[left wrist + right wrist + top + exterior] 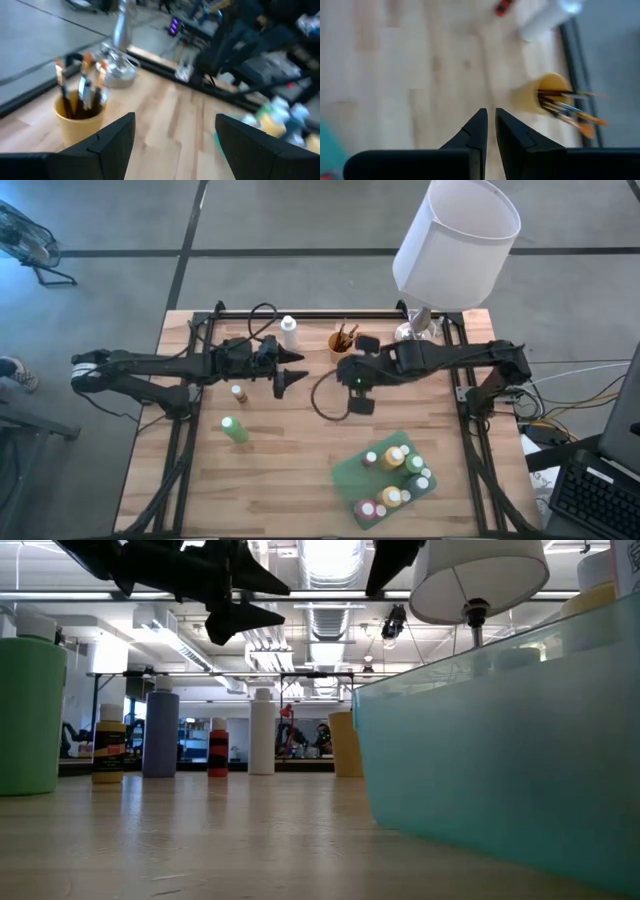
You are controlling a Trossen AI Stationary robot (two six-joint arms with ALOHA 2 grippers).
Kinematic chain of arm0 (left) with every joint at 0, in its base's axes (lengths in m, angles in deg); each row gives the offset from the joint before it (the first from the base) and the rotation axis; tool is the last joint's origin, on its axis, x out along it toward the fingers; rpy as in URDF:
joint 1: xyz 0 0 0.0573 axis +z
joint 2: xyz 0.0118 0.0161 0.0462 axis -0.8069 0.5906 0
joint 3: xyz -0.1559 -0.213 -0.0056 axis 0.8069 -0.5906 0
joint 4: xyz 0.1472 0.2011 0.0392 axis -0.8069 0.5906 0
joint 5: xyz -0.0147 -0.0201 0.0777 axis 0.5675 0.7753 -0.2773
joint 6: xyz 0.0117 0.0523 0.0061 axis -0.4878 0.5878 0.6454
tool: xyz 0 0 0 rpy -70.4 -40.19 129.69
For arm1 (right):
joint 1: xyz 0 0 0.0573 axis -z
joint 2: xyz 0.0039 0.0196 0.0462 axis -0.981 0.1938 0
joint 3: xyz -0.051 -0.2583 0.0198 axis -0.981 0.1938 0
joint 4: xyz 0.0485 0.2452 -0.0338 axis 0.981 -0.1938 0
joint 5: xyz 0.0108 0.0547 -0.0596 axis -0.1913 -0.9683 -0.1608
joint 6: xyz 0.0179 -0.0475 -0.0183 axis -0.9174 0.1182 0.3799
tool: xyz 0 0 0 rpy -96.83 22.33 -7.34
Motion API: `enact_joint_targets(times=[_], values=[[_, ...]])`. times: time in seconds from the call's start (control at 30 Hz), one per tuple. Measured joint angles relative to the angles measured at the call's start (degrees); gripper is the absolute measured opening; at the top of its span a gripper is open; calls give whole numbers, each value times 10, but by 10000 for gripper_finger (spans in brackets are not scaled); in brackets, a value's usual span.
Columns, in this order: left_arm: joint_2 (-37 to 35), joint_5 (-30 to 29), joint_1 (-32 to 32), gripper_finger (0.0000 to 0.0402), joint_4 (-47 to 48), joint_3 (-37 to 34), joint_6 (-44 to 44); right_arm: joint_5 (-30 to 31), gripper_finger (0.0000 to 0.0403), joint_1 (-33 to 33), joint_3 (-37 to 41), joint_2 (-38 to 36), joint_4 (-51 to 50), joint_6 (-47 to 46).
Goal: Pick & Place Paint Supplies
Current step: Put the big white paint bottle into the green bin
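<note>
The paint supplies are spread over the wooden table. A white bottle [289,332] and a yellow cup of brushes [342,340] stand near the far edge. A small yellow-labelled bottle [238,392] and a green bottle [235,430] stand at centre left. Several bottles stand in the green tray [350,470] at the near right. My left gripper [297,370] hovers open and about level near the table's middle, pointing toward the cup [80,107]. My right gripper [347,376] hangs above the table just near of the cup [545,97], slanting down, shut with nothing between its fingers [480,125].
A white-shaded lamp [455,235] stands on its silver base [418,330] at the far right corner. A dark cable loop [325,395] hangs under the right arm. In the low view the tray's wall [500,750] fills the right side, and bottles [160,735] line the far side.
</note>
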Motion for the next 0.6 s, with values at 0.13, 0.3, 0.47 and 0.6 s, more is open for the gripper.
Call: enact_joint_targets(times=[0.13,0.3,0.47,0.6], values=[[0,-69,0,280,-20,0,-6,-9,31,38,1,-5,-17,3],[-3,-116,1,279,-12,2,-12,-90,20,70,1,-20,8,55],[-7,-104,3,277,-3,6,42,-97,9,99,1,-23,14,105],[-11,-105,18,277,51,29,116,-104,8,125,1,-21,12,126]])
